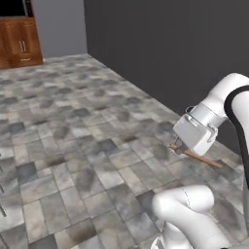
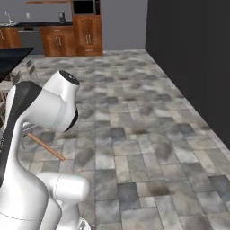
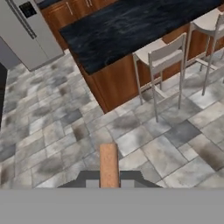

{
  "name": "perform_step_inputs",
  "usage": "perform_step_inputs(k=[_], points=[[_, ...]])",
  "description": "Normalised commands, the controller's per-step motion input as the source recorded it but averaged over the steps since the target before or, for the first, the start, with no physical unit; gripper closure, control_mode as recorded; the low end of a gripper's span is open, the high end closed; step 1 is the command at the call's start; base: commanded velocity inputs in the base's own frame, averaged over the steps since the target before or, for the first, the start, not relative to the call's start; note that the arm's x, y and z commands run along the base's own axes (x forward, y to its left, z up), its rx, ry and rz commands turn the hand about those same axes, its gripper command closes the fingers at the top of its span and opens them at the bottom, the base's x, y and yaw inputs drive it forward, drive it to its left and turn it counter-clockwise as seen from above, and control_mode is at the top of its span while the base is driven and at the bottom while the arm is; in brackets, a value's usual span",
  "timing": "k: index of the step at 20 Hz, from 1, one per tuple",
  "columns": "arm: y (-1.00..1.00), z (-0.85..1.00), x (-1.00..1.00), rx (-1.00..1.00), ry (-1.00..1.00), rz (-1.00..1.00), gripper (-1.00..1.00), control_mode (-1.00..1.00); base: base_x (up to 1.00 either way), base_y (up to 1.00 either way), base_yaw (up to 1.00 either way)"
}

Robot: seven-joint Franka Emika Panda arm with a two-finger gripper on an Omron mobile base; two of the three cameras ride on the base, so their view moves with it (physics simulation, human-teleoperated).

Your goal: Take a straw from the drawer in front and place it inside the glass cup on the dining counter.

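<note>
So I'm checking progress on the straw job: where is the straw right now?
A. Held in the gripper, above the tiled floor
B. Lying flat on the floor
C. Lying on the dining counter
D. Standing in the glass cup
A: the straw sticks out from the shut gripper over the floor, and in the hand view it rises between the fingertips, with the dining counter ahead beyond the stools.

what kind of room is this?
Most likely a home kitchen with dining area: black stone dining counter with white bar stools, wooden cabinets, a steel fridge, and a stone-tiled floor.
</note>
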Motion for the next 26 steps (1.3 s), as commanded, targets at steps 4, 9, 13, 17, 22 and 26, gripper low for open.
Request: perform_step_inputs(k=[4,9,13,17,22,26], points=[[0.00,0.00,0.00,0.00,0.00,0.00,1.00,1.00,1.00,-0.28,0.45],[0.00,0.00,0.00,0.00,0.00,0.00,1.00,1.00,1.00,-0.29,0.44],[0.00,0.00,0.00,0.00,0.00,0.00,1.00,1.00,1.00,-0.30,0.43],[0.00,0.00,0.00,0.00,0.00,0.00,1.00,1.00,1.00,-0.31,0.43],[0.00,0.00,0.00,0.00,0.00,0.00,1.00,1.00,1.00,-0.26,0.41],[0.00,0.00,0.00,0.00,0.00,0.00,1.00,1.00,1.00,-0.26,0.41]])
